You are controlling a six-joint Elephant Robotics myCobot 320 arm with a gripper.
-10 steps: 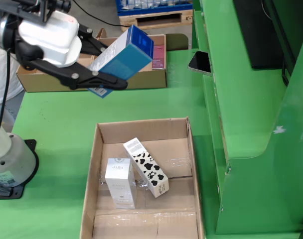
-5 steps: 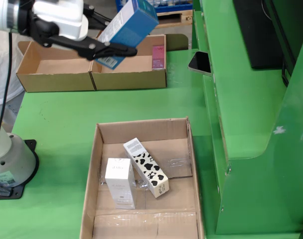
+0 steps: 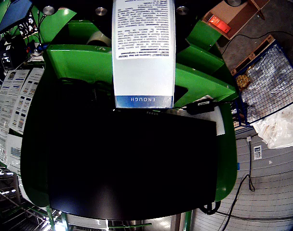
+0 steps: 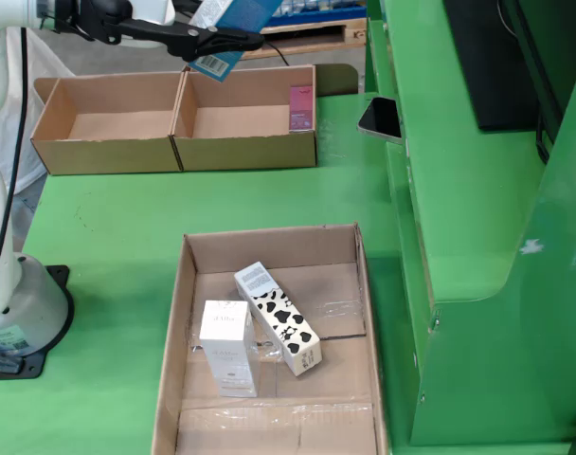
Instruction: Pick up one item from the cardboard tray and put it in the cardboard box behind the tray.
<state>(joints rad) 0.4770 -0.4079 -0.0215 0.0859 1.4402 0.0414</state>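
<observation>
The black tool (image 4: pixel 207 40) grips the blue-and-white rectangular carton (image 4: pixel 233 21) high above the open brown cardboard box (image 4: pixel 245 152); lowering and letting go remain

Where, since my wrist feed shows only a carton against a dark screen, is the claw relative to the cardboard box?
Observer: In the fixed view the claw holds the blue carton high up, roughly in line with the box's right compartment.
Operator: Anything in that compartment?
Observer: One pink item stands against its right wall.
Operator: And what remains in the tray?
Observer: The tray holds a white box and a cow-patterned box, lying side by side.
</observation>
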